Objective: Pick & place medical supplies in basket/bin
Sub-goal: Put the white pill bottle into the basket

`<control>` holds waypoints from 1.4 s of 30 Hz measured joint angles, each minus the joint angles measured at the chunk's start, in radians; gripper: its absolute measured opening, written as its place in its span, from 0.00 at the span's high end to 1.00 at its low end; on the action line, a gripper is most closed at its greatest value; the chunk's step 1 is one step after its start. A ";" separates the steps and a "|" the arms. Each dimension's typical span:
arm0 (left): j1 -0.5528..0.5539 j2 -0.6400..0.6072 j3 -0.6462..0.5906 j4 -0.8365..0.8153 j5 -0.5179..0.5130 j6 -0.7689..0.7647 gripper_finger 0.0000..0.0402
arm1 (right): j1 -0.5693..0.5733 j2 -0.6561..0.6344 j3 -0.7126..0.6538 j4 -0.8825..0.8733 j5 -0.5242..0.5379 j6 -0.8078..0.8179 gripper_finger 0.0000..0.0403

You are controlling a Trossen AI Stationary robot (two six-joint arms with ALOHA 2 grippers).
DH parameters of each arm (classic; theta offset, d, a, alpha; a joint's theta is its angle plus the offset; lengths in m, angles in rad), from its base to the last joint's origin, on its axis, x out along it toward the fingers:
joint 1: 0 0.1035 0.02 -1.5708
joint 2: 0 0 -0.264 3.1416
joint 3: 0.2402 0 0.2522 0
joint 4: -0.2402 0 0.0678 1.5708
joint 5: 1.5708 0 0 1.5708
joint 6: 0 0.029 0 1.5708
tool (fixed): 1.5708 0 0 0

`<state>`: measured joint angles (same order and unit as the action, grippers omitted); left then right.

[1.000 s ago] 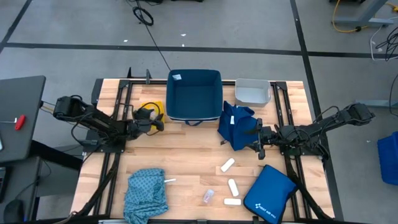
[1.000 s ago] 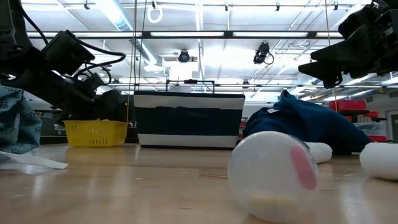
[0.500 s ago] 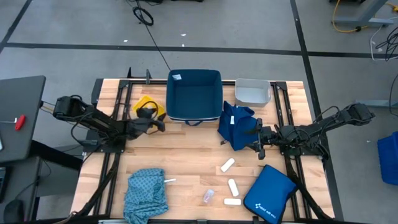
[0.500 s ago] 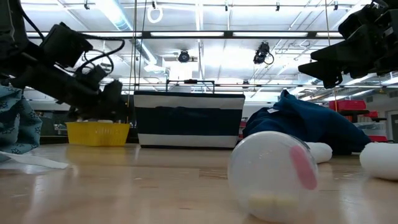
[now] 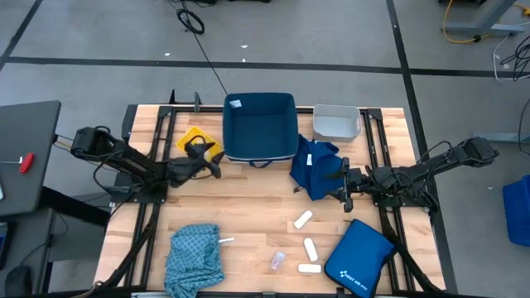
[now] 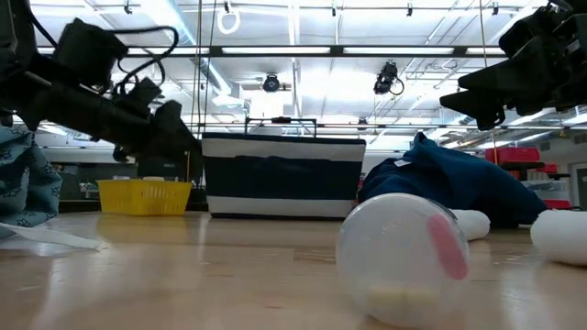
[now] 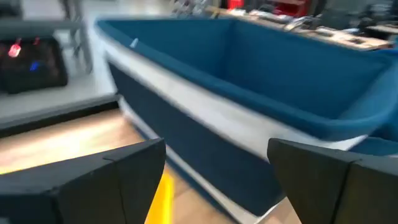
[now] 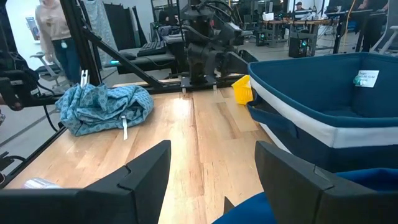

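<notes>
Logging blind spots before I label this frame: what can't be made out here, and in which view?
- Yellow tub contents: high view, the left gripper and its arm cover part of it; low view shows only its side wall.
- Navy tub inside: low view, hidden by its own wall.
- Grey tub: absent from the low view.
- White label text: too small.
- Dark blue cloth: the right gripper overlaps its edge; contact unclear.
- Left wrist view: motion-blurred.

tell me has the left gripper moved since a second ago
Yes. In the high view the left gripper has shifted toward the navy blue tub, uncovering more of the yellow tub it was over.
</notes>
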<state>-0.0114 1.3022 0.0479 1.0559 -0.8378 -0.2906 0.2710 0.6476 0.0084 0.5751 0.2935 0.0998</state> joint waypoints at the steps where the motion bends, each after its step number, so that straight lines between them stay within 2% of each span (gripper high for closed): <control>1: -0.016 0.000 0.000 0.033 0.000 0.042 0.29 | 0.000 0.000 0.000 0.000 0.000 0.000 0.40; 9: -0.203 0.000 0.001 0.323 -0.028 0.384 0.29 | 0.000 0.000 0.000 0.000 0.000 0.000 0.40; 11: -0.251 0.000 0.003 0.363 -0.005 0.429 0.29 | 0.000 0.000 0.000 0.000 0.000 0.000 0.40; 14: -0.307 -0.001 0.028 0.339 0.044 0.414 0.29 | 0.000 0.000 0.000 0.000 0.000 0.000 0.40; 18: -0.354 -0.001 0.113 0.095 0.151 0.266 0.29 | 0.000 0.000 0.000 0.000 0.000 0.000 0.40; 24: -0.406 0.000 0.383 -0.572 0.320 0.063 0.29 | 0.000 0.000 0.000 0.000 0.000 0.000 0.40; 27: -0.416 0.008 0.522 -0.787 0.364 0.002 0.29 | 0.000 0.000 0.000 -0.004 0.000 0.000 0.40; 29: -0.415 0.014 0.587 -0.849 0.408 -0.047 0.29 | 0.000 0.000 0.000 -0.004 0.000 0.000 0.40; 34: -0.406 0.077 0.686 -0.870 0.534 -0.198 0.29 | 0.000 0.000 0.000 -0.011 -0.001 0.002 0.40; 42: -0.419 0.314 0.865 -0.839 0.698 -0.336 0.28 | 0.000 0.000 0.000 -0.032 -0.001 0.018 0.40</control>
<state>-0.4300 1.6158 0.9131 0.2173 -0.1397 -0.6266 0.2714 0.6476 0.0086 0.5434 0.2928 0.1181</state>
